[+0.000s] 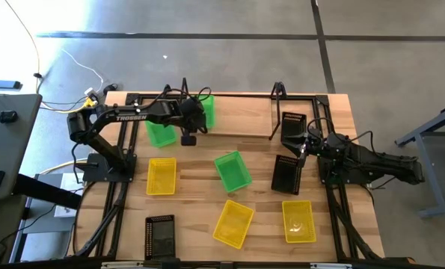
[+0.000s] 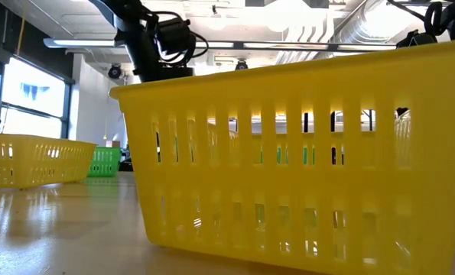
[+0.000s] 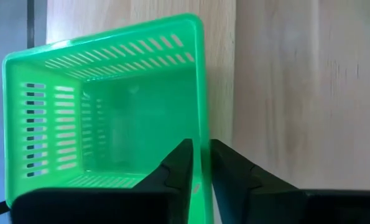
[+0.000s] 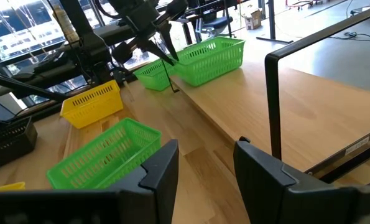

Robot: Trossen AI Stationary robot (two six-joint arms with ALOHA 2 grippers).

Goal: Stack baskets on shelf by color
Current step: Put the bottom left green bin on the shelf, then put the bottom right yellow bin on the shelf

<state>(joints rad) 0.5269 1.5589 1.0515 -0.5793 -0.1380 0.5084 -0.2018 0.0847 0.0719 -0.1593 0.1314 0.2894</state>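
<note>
My left gripper (image 1: 194,113) is over the shelf (image 1: 244,116) at the table's far side, shut on a green basket (image 1: 206,110). That basket also shows in the left wrist view (image 3: 110,106). A second green basket (image 1: 161,133) lies just to its left, and a third (image 1: 232,170) is at mid-table. Three yellow baskets (image 1: 161,175) (image 1: 233,223) (image 1: 298,220) and three black ones (image 1: 159,235) (image 1: 287,174) (image 1: 292,123) lie around. My right gripper (image 4: 203,165) is open and empty, between the two black baskets on the right (image 1: 306,146). My left gripper holds the green basket by one side wall at its rim (image 3: 201,134). One finger (image 3: 178,168) is inside the basket and the other (image 3: 231,171) is outside. The fingers come from above, pointing down. The basket stays upright, open side up, and seems to rest on the shelf plank (image 4: 197,79).
The shelf's black rod frame stands upright close in front of my right gripper (image 4: 273,106). A yellow basket (image 2: 311,153) fills the low view. The shelf plank is bare between the held basket and the black basket at its right end.
</note>
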